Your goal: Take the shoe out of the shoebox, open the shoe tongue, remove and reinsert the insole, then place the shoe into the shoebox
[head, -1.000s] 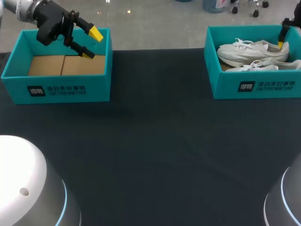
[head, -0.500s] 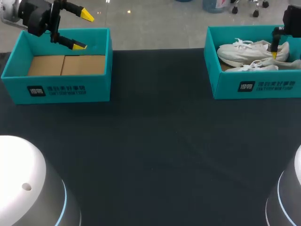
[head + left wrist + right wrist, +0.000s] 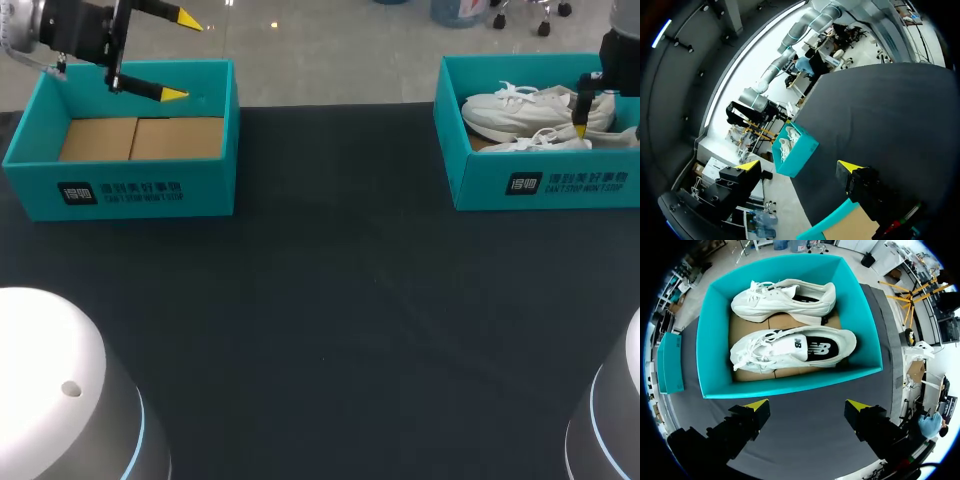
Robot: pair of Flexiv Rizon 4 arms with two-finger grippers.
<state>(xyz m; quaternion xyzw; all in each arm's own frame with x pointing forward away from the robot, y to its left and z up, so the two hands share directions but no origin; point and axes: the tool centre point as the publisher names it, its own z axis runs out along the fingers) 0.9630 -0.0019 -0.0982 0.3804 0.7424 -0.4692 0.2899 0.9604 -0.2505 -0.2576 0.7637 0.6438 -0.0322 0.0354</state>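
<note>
- Two white shoes [image 3: 790, 347] are seen lying in the teal shoebox [image 3: 470, 180] at the tabletop's [image 3: 330, 320] far right corner; both rest on the cardboard floor, side by side, one nearer the far wall [image 3: 785, 300], one nearer the front wall.
- Long axes of both shoes run parallel to the box's front wall, toes toward the tabletop's middle, heels toward its right edge (head view).
- R gripper [image 3: 807, 407] is held above the box's front wall, pointed down; the nearer shoe lies just ahead of and below the jaws, its long axis across the jaw gap. Jaws stand wide apart, nothing between them.
- R arm is clearly the nearer one; the shoes are well apart from the L arm.
- L gripper [image 3: 175, 55] hangs over the far wall of a second teal box [image 3: 120, 190] at the far left corner, which shows only cardboard. Jaws apart, empty.
- Stage can't be settled: shoes in box fits both pre-removal and post-return.
- Vs earlier frames: L gripper has been raised and pulled back toward the far left; R gripper has come lower and further over the shoes. Shoes and boxes unchanged.
</note>
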